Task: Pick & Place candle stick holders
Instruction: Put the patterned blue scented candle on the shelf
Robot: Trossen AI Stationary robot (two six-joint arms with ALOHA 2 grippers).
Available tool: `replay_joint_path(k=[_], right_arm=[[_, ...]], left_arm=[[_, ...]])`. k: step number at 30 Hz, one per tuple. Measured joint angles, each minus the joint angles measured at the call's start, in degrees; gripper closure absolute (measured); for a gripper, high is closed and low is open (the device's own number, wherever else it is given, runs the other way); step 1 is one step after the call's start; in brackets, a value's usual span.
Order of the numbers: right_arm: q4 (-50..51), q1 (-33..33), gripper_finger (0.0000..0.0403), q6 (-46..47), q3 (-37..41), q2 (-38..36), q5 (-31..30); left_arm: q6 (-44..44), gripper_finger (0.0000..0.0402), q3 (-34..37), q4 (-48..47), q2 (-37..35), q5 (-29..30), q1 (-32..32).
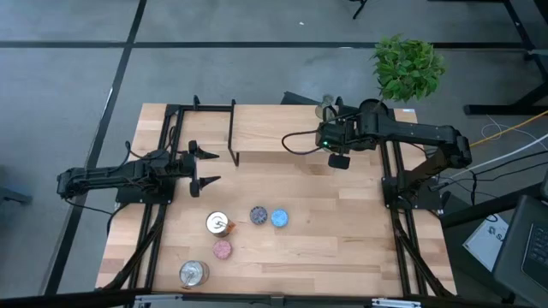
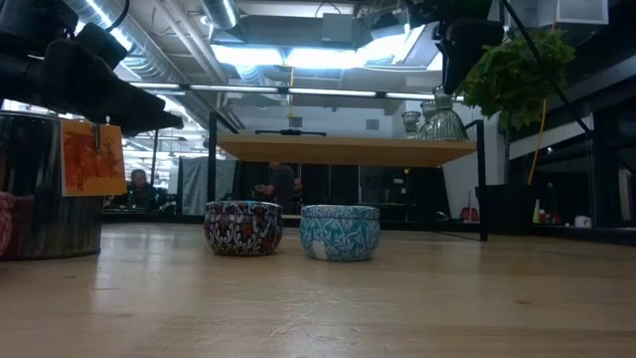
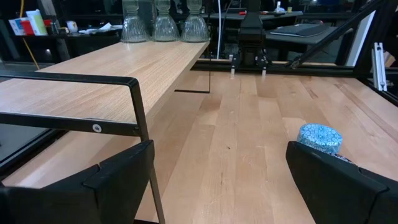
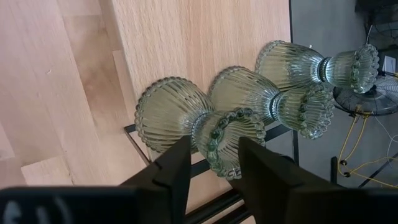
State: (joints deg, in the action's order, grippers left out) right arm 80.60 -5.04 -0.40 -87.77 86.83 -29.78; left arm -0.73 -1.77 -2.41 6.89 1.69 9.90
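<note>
Three pale green glass candle stick holders [image 4: 245, 93] stand on their ribbed bases at the right end of the raised wooden shelf [image 1: 257, 128]. My right gripper [image 4: 214, 165] hangs over the nearest one [image 4: 168, 112], slanting down. Its fingers are partly open, one outside that holder's beaded top cup and one at its mouth. On the table lie a blue holder [image 1: 279, 218], a purple-speckled one [image 1: 258, 214], a pink one [image 1: 222, 249] and two silvery ones [image 1: 219, 223] [image 1: 193, 273]. My left gripper [image 1: 201, 167] waits open at the table's left. My right gripper has one finger outside and one at the mouth of the beaded top cup [image 4: 227, 134] of the nearest glass holder, coming from above at a slant. I cannot tell whether they touch the rim. The holder stands upright on the shelf.
The shelf rests on a black metal frame [image 3: 134, 102] over the table's far part. A potted plant [image 1: 408, 67] stands beyond the far right corner. Bare tabletop lies between the shelf and the holders near the front.
</note>
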Motion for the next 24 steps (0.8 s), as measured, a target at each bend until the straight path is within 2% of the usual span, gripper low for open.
replay_joint_path(k=[5,13,16,20,24], right_arm=[[0.52,0.06,0.0257,0.02,-0.48,0.00,0.00],[0.22,2.02,0.0256,1.56,-8.05,-0.04,0.45],[-0.03,2.94,0.0256,3.42,-10.83,-0.04,3.32],[-0.39,4.47,0.0256,10.89,-12.43,-0.06,7.44],[-0.23,6.60,0.0256,15.15,-12.44,-0.06,14.15]], left_arm=[[0.00,0.0038,0.01,-0.01,0.01,0.00,0.00],[0.00,0.0038,-0.02,0.00,-0.02,0.00,0.01],[0.00,0.0038,0.00,0.01,-0.01,0.00,0.01],[0.00,0.0038,-0.01,0.00,-0.01,0.00,-0.01],[0.00,0.0038,0.00,0.00,0.00,0.00,-0.01]])
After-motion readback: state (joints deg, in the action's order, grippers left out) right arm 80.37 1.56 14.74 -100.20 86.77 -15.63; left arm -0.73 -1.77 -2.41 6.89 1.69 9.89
